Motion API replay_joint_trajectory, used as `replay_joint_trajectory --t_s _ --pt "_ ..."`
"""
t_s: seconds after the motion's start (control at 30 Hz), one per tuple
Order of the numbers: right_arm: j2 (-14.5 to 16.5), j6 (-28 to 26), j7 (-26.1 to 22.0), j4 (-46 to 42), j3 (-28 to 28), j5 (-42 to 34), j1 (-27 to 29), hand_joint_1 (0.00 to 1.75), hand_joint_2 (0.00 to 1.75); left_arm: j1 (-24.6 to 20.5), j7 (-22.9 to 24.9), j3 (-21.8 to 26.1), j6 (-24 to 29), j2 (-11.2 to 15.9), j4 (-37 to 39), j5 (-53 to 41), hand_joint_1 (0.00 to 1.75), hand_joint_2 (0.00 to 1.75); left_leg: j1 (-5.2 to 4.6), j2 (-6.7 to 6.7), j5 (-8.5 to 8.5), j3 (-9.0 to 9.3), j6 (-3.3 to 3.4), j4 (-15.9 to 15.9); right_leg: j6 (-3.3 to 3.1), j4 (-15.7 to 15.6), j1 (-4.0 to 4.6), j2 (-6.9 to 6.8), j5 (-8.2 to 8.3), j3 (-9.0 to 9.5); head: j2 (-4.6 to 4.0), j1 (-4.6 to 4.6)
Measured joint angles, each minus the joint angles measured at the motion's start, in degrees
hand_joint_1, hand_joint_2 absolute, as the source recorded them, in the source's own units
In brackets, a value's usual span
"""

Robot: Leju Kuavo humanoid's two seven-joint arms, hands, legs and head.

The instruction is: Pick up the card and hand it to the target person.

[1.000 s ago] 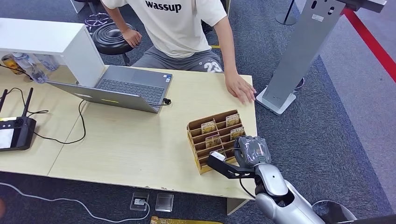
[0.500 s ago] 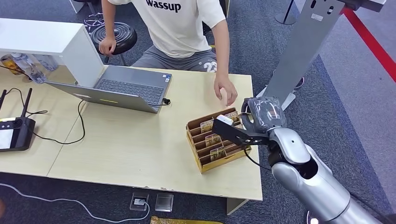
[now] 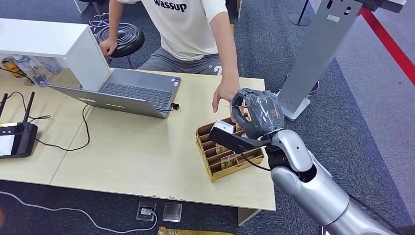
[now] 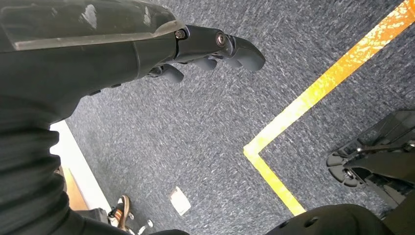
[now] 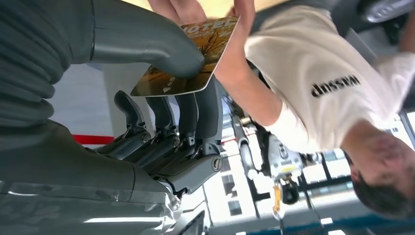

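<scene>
Right robot hand (image 3: pixel 259 117): gripping the card (image 5: pixel 188 58) between its thick thumb and dark fingers, raised above the wooden card rack (image 3: pixel 227 149).
Left robot hand (image 4: pixel 210 46): hanging over grey carpet beside a yellow floor line, fingers open, holding nothing.
Change: a second ago the right robot hand was sitting low at the rack's near edge; now it is lifted up and forward toward the seated person.
Person's hand (image 3: pixel 226 93): having left the desk (image 3: pixel 137 152) edge, now reaching in and touching the card's far end in the right wrist view.
Meaning: pick-up looks done; handover appears to be under way, release being what remains.
Writing: "HOTEL" is showing on the card; the person's white shirt is reading "wassup".
</scene>
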Motion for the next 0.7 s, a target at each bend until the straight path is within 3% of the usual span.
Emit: replay_joint_trajectory --t_s 0.3,0.43,0.7 --pt "6.0 -11.55 -6.81 12.88 0.08 -0.24 0.26 1.43 1.75 -0.41 0.01 0.0 -0.91 -0.33 0.0 0.47 0.0 1.75 0.0 -0.01 0.0 0.0 0.0 0.0 0.0 0.0 0.0 0.0 0.0 -0.01 0.0 0.03" --pt "7.31 -12.43 -7.95 15.76 0.08 -2.32 0.58 0.0 1.75 -0.34 0.2 0.0 -0.66 -0.34 0.0 0.56 0.0 0.0 0.0 -0.01 0.0 0.0 0.0 0.0 0.0 0.0 0.0 0.0 0.0 -0.01 0.0 0.05" --pt "8.12 -12.09 -10.58 17.29 -0.14 -12.24 3.07 0.0 1.75 0.32 0.5 0.0 0.29 -0.36 0.0 1.8 0.0 0.0 0.0 -0.01 0.0 -0.03 0.0 0.01 0.0 0.0 0.0 0.0 0.0 -0.08 0.0 -0.01"
